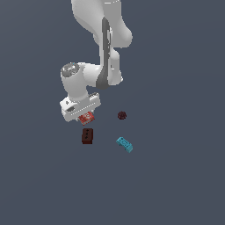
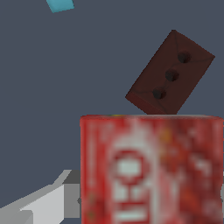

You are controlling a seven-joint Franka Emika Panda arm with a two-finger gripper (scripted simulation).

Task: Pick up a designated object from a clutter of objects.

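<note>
Gripper: the white parallel gripper (image 1: 83,115) is closed on the small flat bright-red box with white markings (image 1: 86,117).
Red box: sits directly under the wrist, filling the lower right part of the wrist view (image 2: 151,168).
Dark brown three-holed block (image 1: 87,136): just beside the box.
Cyan block (image 1: 125,144): apart, toward the exterior view's right.
Tiny dark maroon ball (image 1: 122,115): apart, also rightward.

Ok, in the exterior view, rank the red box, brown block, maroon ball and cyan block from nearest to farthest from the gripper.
1. Red box: right at the gripper, partly hidden under it.
2. Brown block: just below the gripper in the exterior view.
3. Maroon ball: off to the exterior view's right, level with the gripper.
4. Cyan block: lower right, farthest out.
</note>
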